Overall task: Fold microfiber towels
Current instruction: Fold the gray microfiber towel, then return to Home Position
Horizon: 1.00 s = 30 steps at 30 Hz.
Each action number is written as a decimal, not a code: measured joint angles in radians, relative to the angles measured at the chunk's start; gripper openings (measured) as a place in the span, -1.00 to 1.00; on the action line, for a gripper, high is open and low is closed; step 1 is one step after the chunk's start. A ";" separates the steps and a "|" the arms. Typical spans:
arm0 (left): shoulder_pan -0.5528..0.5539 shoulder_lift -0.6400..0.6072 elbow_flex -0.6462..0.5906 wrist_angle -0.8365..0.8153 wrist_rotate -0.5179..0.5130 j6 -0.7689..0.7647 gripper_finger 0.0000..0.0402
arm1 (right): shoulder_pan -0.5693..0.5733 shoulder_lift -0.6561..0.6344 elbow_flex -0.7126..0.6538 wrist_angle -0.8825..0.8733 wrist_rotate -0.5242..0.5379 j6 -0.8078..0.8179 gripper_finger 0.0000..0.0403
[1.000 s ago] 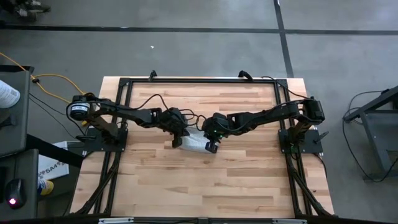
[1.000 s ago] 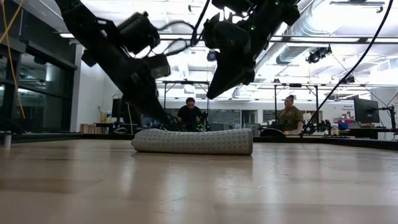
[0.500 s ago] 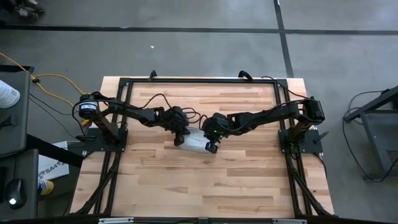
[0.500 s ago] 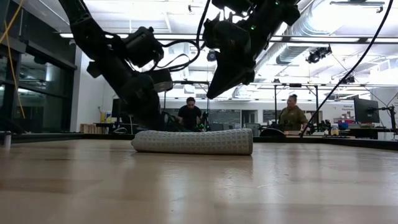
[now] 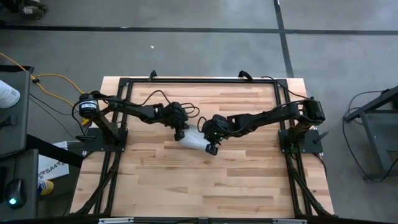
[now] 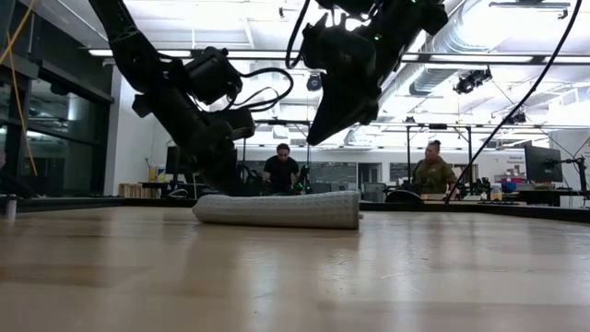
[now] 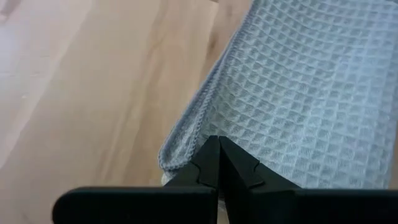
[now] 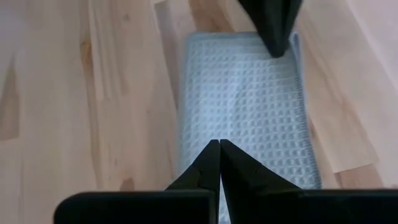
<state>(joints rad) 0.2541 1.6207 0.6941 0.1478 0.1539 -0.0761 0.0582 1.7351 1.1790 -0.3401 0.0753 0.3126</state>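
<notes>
obstacles: towel point(image 5: 196, 140), both arms mid-table | free: table point(image 5: 186, 186) near half

You're looking down on a pale wooden worktop point(image 5: 186, 180) edged by a black frame point(image 5: 199, 80), standing on a grey floor point(image 5: 186, 50) crossed by dark lines. A yellow cable point(image 5: 53, 78) trails off the worktop's left side. Across the room you've got two people point(image 6: 282, 171) at benches, one seated point(image 6: 430, 172), with ceiling ducting point(image 6: 461, 41) overhead.
</notes>
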 joint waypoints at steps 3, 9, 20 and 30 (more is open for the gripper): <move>0.010 0.000 0.000 0.000 0.000 -0.001 -1.00 | 0.009 0.000 0.000 0.000 0.000 0.000 -0.99; 0.008 0.000 0.000 -0.002 0.001 -0.001 -1.00 | 0.021 0.000 0.000 0.009 0.003 0.004 -0.99; 0.008 -0.003 0.000 -0.011 -0.005 -0.011 -1.00 | 0.054 0.000 0.000 0.033 0.005 0.015 -0.99; 0.008 -0.149 0.028 0.018 0.047 0.000 -1.00 | 0.115 -0.036 0.000 0.087 0.167 -0.030 -0.99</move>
<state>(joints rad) 0.2616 1.4712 0.7219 0.1657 0.2014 -0.0763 0.1731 1.6994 1.1790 -0.2530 0.2421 0.2831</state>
